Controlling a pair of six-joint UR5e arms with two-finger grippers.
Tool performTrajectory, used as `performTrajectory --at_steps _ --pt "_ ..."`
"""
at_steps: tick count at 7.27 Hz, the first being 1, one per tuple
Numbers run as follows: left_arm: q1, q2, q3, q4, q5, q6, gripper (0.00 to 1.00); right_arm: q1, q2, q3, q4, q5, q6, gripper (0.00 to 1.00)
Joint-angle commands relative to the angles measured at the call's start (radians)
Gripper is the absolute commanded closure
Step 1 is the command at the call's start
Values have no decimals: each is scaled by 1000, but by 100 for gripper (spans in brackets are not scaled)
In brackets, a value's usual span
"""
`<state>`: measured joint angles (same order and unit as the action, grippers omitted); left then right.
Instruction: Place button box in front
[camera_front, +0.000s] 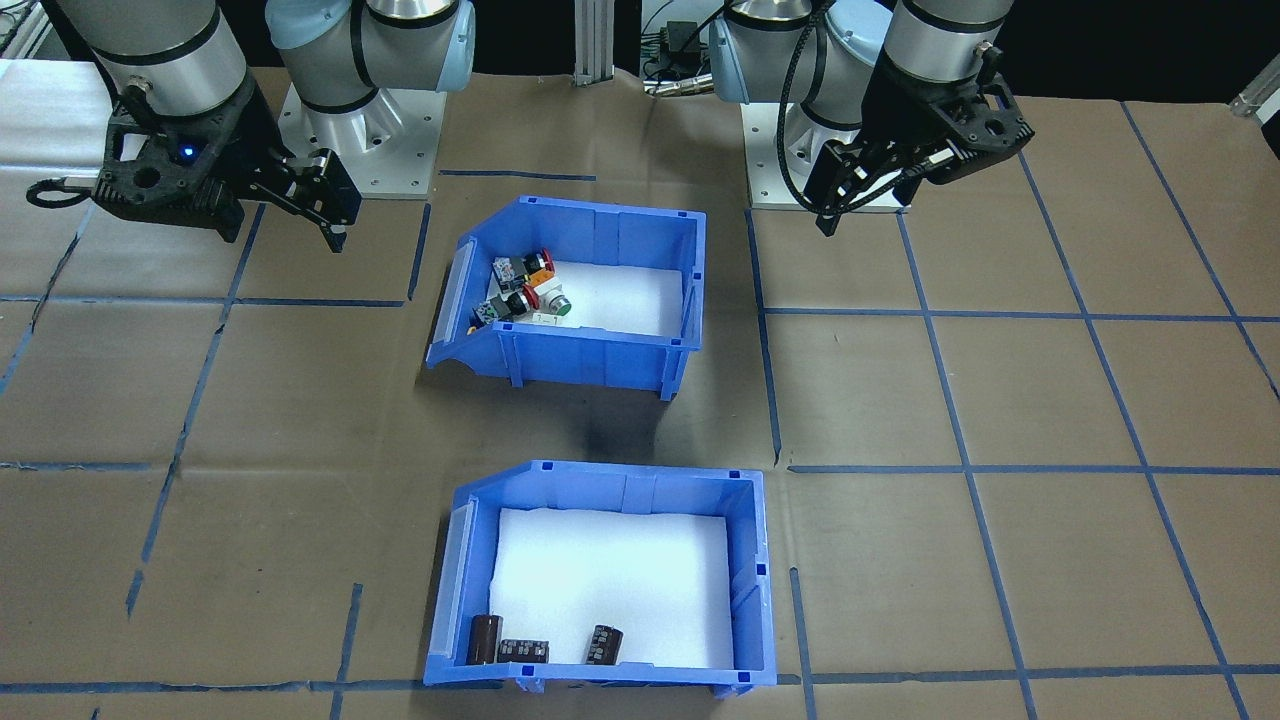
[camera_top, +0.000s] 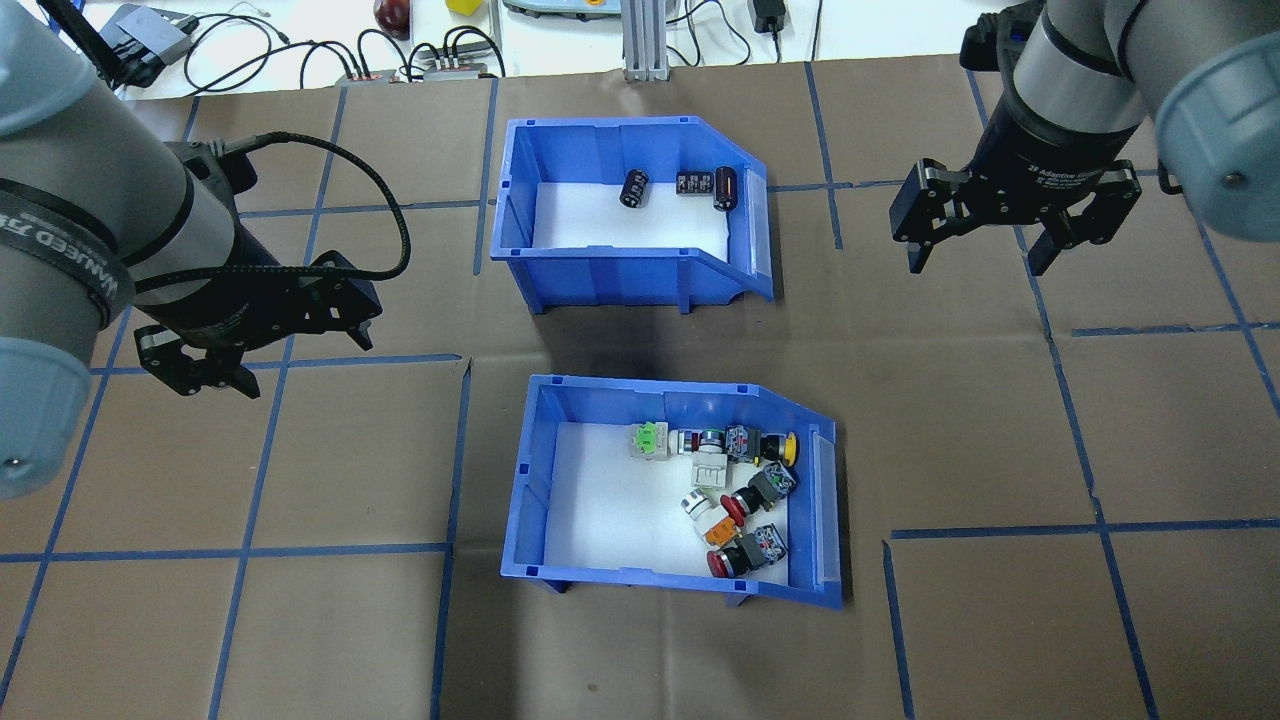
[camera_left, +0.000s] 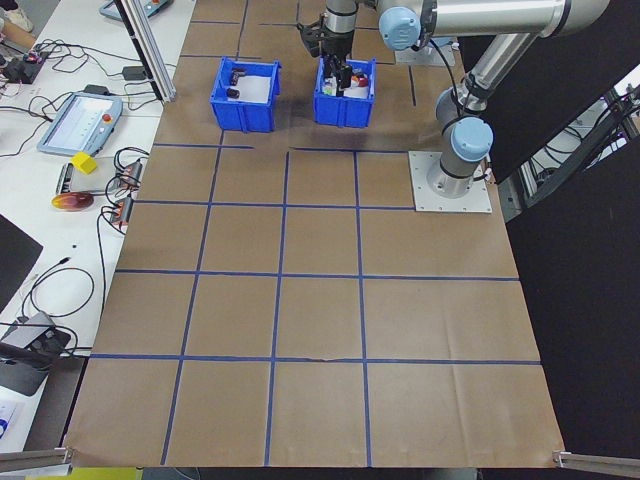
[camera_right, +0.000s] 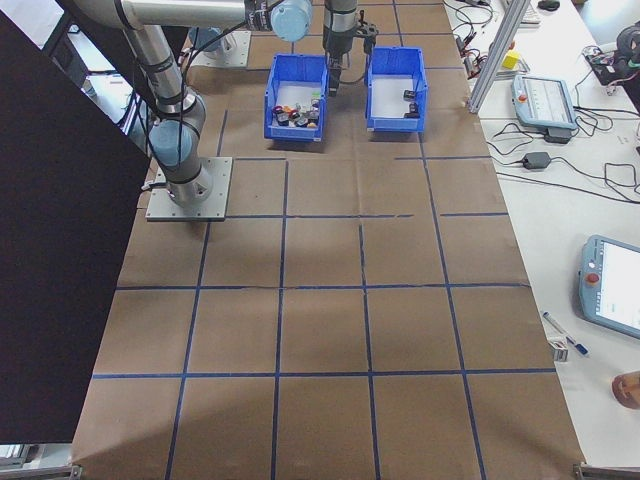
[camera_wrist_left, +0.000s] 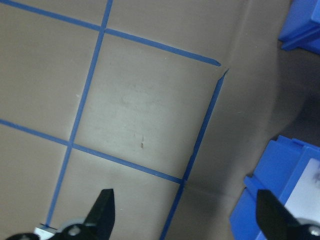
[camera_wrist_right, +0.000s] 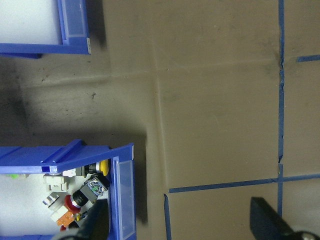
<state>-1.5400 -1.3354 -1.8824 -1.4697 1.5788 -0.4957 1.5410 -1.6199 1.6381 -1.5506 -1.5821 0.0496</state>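
Nothing done yet, by the look of it: button box (camera_top: 670, 490) untouched on the table, between and below both grippers, capacitor bin (camera_top: 630, 215) beyond it. Left gripper (camera_top: 205, 372) jaws apart, empty, off to the box's side. Right gripper (camera_top: 985, 255) likewise spread, empty, holding nothing. Grasp and move both left. Legible on right wrist: "2F Adaptive".

Button box (camera_top: 520, 500) blue, white floor; table (camera_top: 1000, 620) brown, blue tape grid; hands black.
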Motion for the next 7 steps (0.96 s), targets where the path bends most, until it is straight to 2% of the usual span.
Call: performTrajectory --at_steps 1,3,4,6,7 --pt "-130 -4 -72 15 -33 -419 3 7 15 -6 -6 11 -145 0" --pt "-306 -7 -136 31 -39 -881 3 10 64 -30 -16 4 -368 0" --pt "-372 2 -183 119 -46 -1046 3 22 111 -68 -17 8 -493 0" --pt "-521 -2 -341 440 -43 -1298 3 101 243 -211 -20 13 -736 0" --pt "-547 -13 -362 486 -49 -1380 3 129 317 -289 -38 19 -829 0"
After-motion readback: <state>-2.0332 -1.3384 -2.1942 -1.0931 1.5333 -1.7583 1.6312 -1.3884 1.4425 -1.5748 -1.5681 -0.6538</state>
